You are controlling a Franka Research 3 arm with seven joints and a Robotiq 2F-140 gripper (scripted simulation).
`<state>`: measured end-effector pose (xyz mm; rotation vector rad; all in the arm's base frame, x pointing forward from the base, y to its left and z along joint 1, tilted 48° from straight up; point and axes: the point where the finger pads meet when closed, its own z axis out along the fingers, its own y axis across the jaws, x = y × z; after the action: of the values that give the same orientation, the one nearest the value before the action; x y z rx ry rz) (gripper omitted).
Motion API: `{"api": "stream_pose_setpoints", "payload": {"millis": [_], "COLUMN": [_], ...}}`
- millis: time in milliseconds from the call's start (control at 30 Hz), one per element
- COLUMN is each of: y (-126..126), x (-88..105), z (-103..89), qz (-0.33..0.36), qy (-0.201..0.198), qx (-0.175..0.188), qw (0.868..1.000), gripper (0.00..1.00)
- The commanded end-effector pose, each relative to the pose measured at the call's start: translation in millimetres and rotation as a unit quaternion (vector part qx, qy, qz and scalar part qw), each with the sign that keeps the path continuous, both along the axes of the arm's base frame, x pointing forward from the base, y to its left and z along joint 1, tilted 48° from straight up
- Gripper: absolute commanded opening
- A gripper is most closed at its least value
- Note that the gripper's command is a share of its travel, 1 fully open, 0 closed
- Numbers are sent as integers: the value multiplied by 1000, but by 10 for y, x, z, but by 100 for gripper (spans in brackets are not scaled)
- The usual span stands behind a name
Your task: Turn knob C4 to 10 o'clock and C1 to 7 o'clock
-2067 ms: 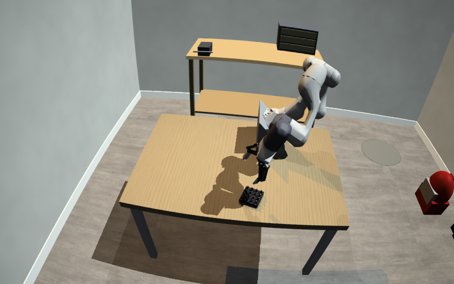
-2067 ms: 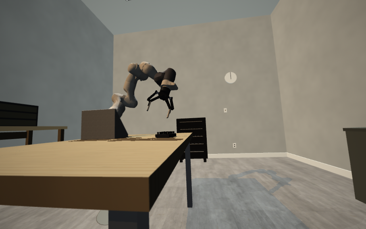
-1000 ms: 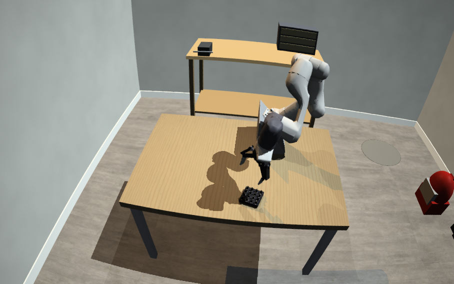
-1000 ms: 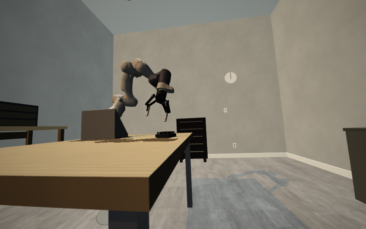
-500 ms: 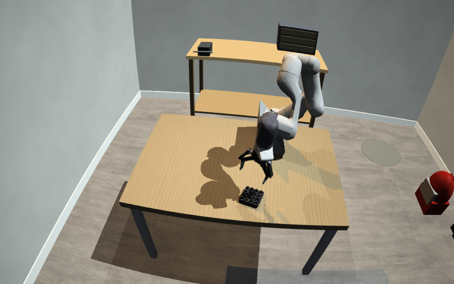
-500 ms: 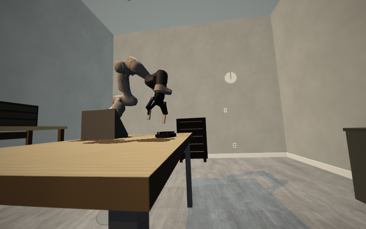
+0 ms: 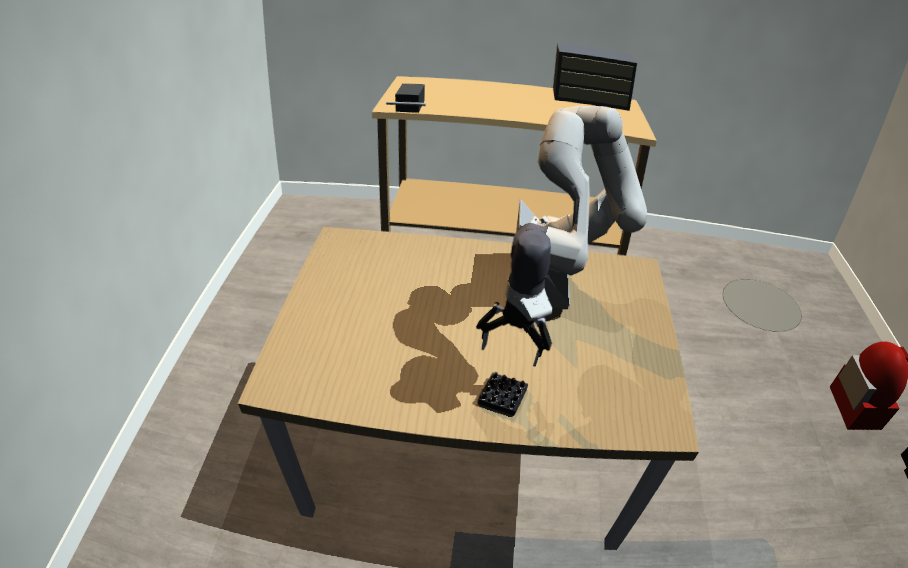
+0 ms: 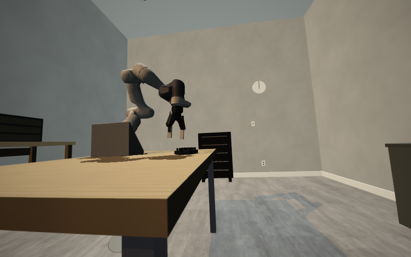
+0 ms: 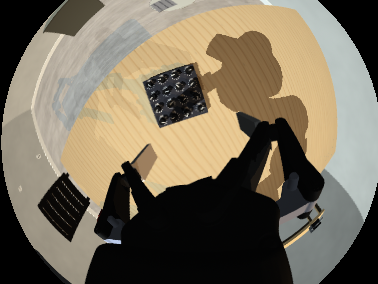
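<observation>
The knob box [image 7: 502,393] [image 8: 186,150] [image 9: 176,94] is a small black square box with rows of dark knobs. It stands flat on the wooden table [image 7: 334,348] [image 8: 90,178] near the front edge. The knob lines and printed names are too small to read. My gripper [image 7: 510,341] [image 8: 175,134] is open wide and empty. It points down and hangs in the air above the table, behind the box and well clear of it. In the wrist view the box lies ahead of the spread fingers.
The arm's base block [image 8: 110,139] stands on the table's far side. A second wooden table [image 7: 508,107] with a black rack [image 7: 594,77] and a small black box [image 7: 409,95] stands behind. A black drawer unit [image 8: 215,154] stands by the wall.
</observation>
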<state>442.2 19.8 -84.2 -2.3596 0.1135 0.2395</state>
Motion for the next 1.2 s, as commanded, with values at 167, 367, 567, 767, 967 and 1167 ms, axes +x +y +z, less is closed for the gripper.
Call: {"api": "stream_pose_setpoints", "payload": {"millis": [167, 367, 567, 767, 967, 1167], "y": [89, 129, 129, 129, 129, 129], "x": [2, 2, 2, 2, 2, 2], "z": [19, 35, 35, 35, 35, 35], "qz": [66, 79, 79, 79, 79, 79], "qy": [-93, -118, -118, -118, -118, -118], "qx": [33, 43, 43, 43, 43, 43], "qw": [993, 989, 989, 989, 989, 989], "gripper": [100, 100, 100, 100, 100, 100]}}
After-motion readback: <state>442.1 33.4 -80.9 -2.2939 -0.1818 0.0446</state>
